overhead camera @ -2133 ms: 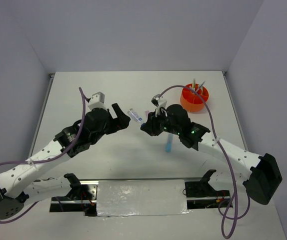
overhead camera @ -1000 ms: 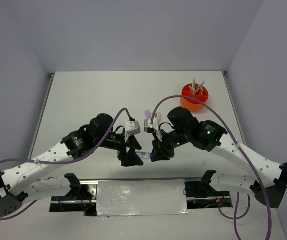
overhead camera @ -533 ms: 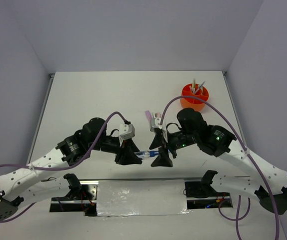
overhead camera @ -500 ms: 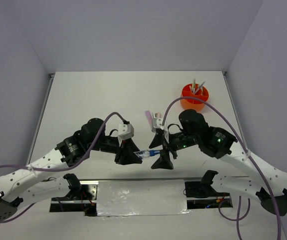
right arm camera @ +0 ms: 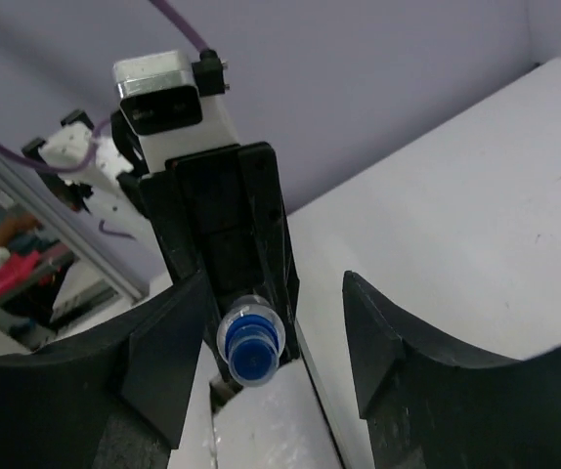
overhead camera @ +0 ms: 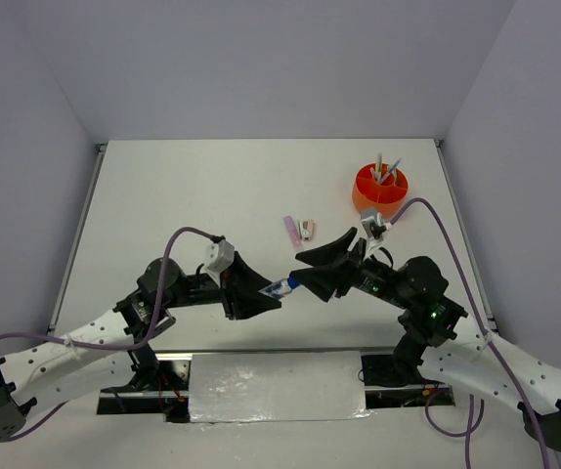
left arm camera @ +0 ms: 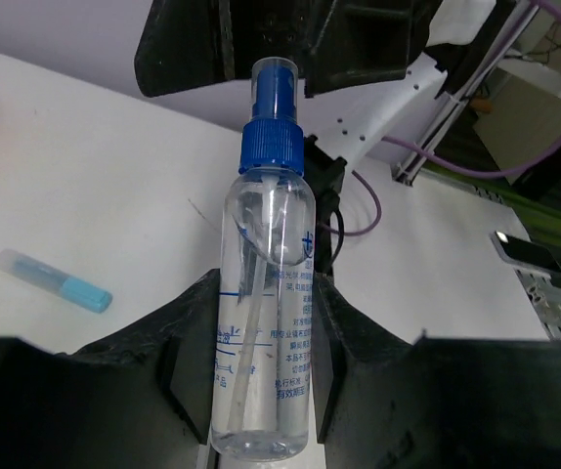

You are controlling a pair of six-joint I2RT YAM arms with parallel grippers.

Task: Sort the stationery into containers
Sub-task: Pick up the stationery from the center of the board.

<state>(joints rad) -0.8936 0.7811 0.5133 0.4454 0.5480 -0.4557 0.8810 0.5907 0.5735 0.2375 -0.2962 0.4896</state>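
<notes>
Both grippers face each other nose to nose over the near part of the table.

Left gripper: clamped on a clear spray bottle. It grips the bottle by its lower body, and the blue cap points toward the opposite arm.

Right gripper: fingers spread wide. The bottle's cap sits between them, and the right wrist view shows a gap on either side — no contact.

Orange pot: upright at the far right of the table, well apart from both grippers. Several thin pens stand in it; which compartments they occupy cannot be determined.

Loose stationery:
- A pink item and a small pale item lie just beside each other mid-table, to the left of the pot.
- A blue-capped tube lies flat on the table surface — seen in the left wrist view only.
</notes>
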